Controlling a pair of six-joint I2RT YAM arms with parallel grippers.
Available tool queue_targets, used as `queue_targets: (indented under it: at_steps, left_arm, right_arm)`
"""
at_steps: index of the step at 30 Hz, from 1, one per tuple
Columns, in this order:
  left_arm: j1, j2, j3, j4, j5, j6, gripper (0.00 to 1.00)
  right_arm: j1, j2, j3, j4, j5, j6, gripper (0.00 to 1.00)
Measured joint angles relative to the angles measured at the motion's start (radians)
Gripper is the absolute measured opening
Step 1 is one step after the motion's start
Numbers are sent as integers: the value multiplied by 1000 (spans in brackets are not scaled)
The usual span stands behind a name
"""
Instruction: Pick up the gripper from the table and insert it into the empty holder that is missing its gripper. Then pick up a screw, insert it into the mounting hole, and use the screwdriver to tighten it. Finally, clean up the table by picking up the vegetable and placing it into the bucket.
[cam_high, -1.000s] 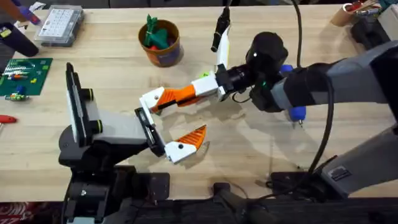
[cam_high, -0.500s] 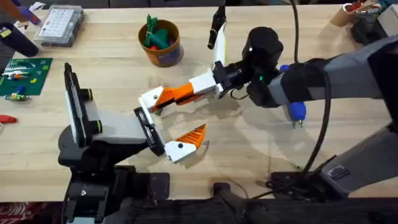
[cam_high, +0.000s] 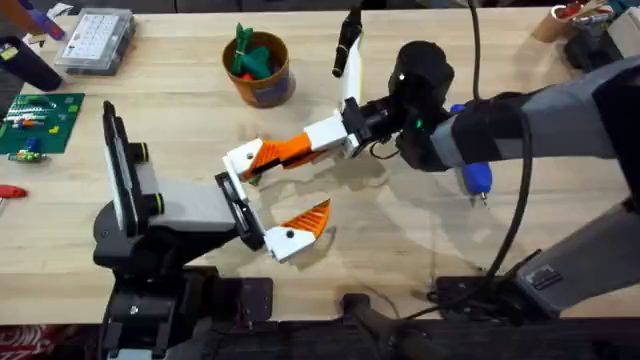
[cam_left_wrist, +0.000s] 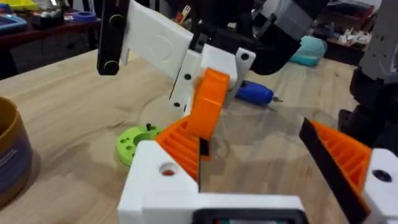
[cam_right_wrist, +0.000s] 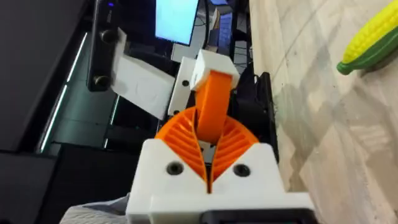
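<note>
The small orange gripper (cam_right_wrist: 211, 106) is pinched between the ribbed pads of my right gripper (cam_high: 292, 150), which is shut on it. Its far end meets the white holder (cam_high: 242, 160) on the black jaw plate of my left arm; I cannot tell how deep it sits. My left gripper (cam_high: 295, 182) is open, its other orange-padded finger (cam_high: 305, 222) standing apart. The blue screwdriver (cam_high: 472, 177) lies partly under my right arm. A tan bucket (cam_high: 262, 85) holding green items stands at the back. A yellow-green corn vegetable (cam_right_wrist: 372, 34) lies on the table.
A green round disc with holes (cam_left_wrist: 134, 143) lies on the wood beside the holder. A clear parts box (cam_high: 95, 40) and a green circuit board (cam_high: 35, 120) are at the far left. The black-and-white piece behind my right gripper is part of my right arm.
My right arm has shifted slightly left and toward the back with the orange gripper held, uncovering more of the screwdriver. The left arm has stayed still.
</note>
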Motion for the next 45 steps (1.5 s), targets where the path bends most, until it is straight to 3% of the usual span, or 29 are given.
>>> queue_targets:
  at_steps: [28,45]
  left_arm:
    - [4,0,0,-1,-11,-10,984]
    - [4,0,0,-1,-11,-10,984]
  right_arm:
    - [-2,57,65,-59,-53,-124,12]
    - [-2,58,68,-59,-56,-120,12]
